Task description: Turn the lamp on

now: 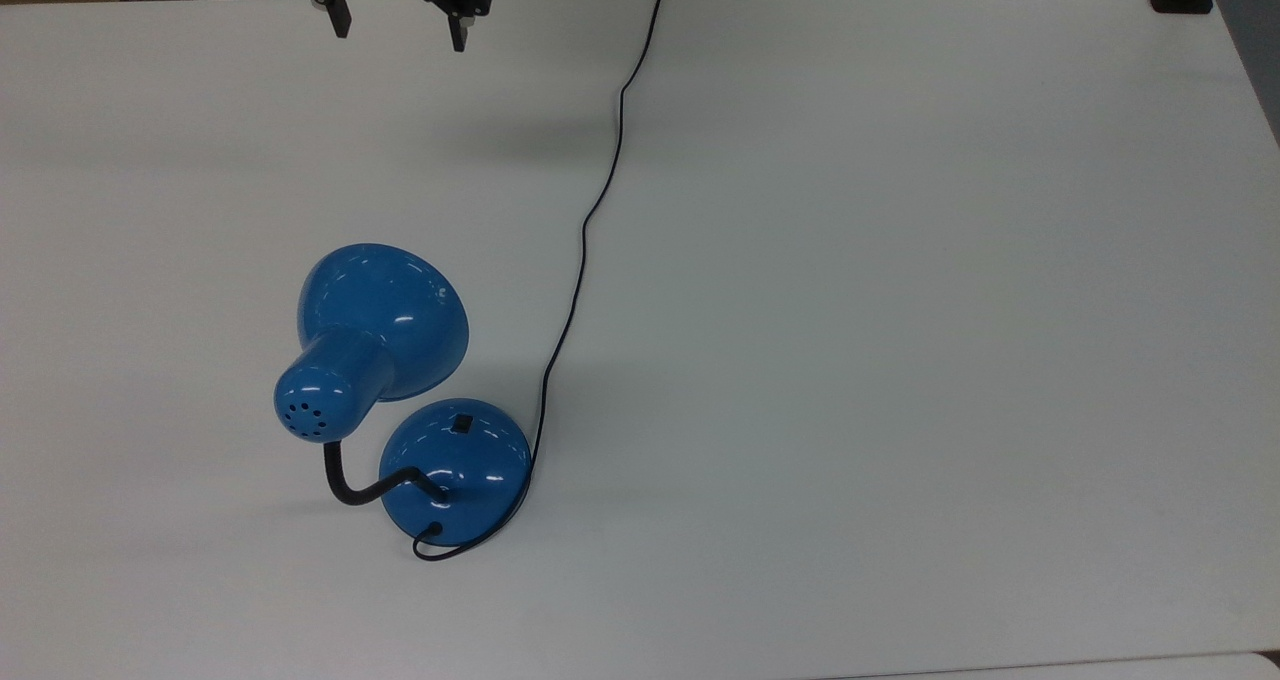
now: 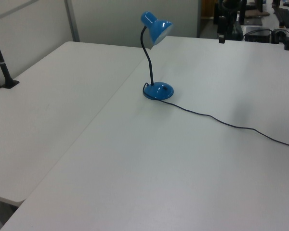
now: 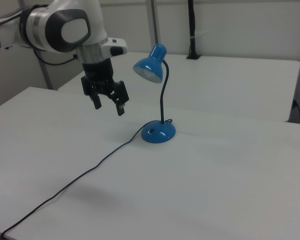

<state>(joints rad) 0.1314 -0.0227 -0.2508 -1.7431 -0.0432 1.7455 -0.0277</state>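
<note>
The hand [image 3: 109, 106] hangs in the air above the white desk [image 3: 200, 180], its two black fingers [image 3: 120, 108] spread wide with nothing between them; in the top view the hand [image 1: 398, 30] sits at the 12 o'clock edge of the frame, tips pointing down toward the desk [image 1: 900, 310]. A white and grey arm [image 3: 65, 27] carries it from the right view's upper left. The lamp [image 3: 157, 95] stands well apart from the hand, at about 3 o'clock from it in the right view and at about 6 o'clock in the top view. The lamp [image 1: 400, 390] is glossy blue, upright on a round domed base [image 1: 455, 472] that rests flat on the desk, with a small black switch [image 1: 461, 423] at the base's 12 o'clock edge in the top view. A black gooseneck [image 1: 350, 480] rises from the base to the dome shade [image 1: 385, 315], which is capped by a perforated end [image 1: 305, 415]. A thin black cord [image 1: 590, 210] leaves the base and runs toward 12 o'clock across the desk in the top view. In the left view the lamp [image 2: 155, 57] stands near the seam between two desks [image 2: 48, 110].
</note>
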